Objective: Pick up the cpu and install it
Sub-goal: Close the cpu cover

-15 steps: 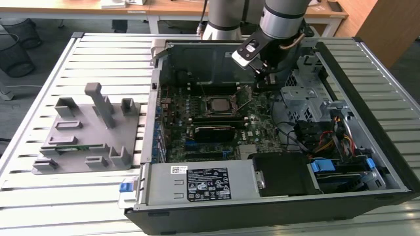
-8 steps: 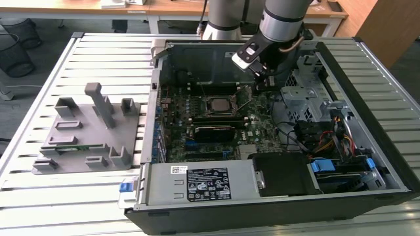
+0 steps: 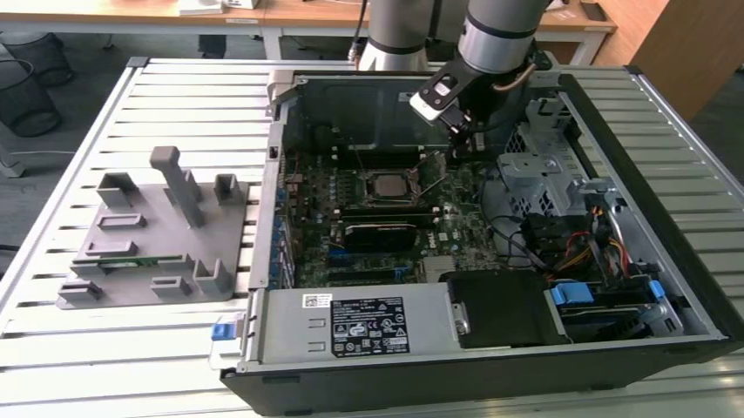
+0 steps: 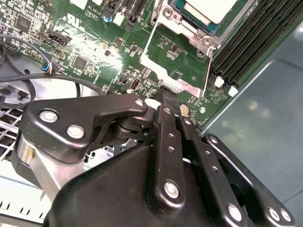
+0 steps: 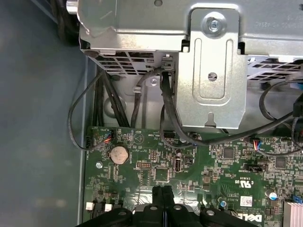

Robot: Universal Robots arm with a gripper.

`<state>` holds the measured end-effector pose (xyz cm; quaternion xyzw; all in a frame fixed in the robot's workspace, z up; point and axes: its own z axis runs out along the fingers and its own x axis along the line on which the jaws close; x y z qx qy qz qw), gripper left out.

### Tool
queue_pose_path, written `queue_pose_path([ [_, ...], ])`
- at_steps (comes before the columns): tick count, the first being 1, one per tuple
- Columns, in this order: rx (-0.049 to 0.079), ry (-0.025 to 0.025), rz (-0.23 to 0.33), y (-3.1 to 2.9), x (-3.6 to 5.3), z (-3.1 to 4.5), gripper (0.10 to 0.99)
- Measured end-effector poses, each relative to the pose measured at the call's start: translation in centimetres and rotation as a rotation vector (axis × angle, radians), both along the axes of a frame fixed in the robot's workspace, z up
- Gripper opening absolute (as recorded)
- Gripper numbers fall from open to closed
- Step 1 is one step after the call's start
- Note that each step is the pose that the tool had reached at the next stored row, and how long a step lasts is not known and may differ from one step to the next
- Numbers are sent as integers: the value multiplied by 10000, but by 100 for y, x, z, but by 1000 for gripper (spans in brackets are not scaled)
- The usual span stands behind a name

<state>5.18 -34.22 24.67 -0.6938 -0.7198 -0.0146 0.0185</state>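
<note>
The cpu (image 4: 209, 8), a small square chip with a silvery-white top, lies in the dark socket on the green motherboard (image 4: 90, 56); in the exterior view the cpu (image 3: 388, 185) sits at the board's middle. The socket's metal frame (image 4: 176, 56) is swung open beside it. My gripper (image 4: 166, 92) is shut, its two black fingers pressed together with nothing seen between them, their tips at the outer edge of that open frame. In the exterior view my gripper (image 3: 457, 148) hangs over the board just to the cpu's right, and the first wrist view has my gripper (image 5: 163, 190) low over the board.
The open computer case (image 3: 698, 287) stands on a slatted metal table (image 3: 174, 96). A grey plastic fixture (image 3: 152, 235) holding a green strip (image 3: 128, 259) lies on the exterior view's left. A metal drive cage (image 5: 208, 61) and loose black cables (image 5: 165, 104) crowd the board's edge by my gripper.
</note>
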Motion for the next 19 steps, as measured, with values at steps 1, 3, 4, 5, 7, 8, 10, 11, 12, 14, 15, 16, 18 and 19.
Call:
queue_pose_path([
  [1, -2, 3, 0, 0, -1, -1, 106],
  [3, -3, 5, -2, 0, -3, -2, 106],
  [4, -2, 5, -3, 0, -7, -2, 106],
  [5, -1, 5, -1, 0, -12, -2, 106],
  [7, -2, 5, -1, 0, -31, -2, 106],
  [8, -2, 5, -2, 0, -46, -2, 106],
  [10, -2, 5, -1, 0, -74, -2, 106],
  [11, -1, 5, -1, 0, -88, -3, 106],
  [12, -2, 5, -1, 0, -102, -2, 106],
  [14, -1, 5, -1, 0, -128, -2, 106],
  [15, -2, 5, -2, 1, -141, -2, 106],
  [16, -1, 5, -1, 3, -153, -3, 106],
  [18, 0, 5, -1, 6, -173, -5, 106],
  [19, 1, 4, -1, 7, -180, -8, 106],
])
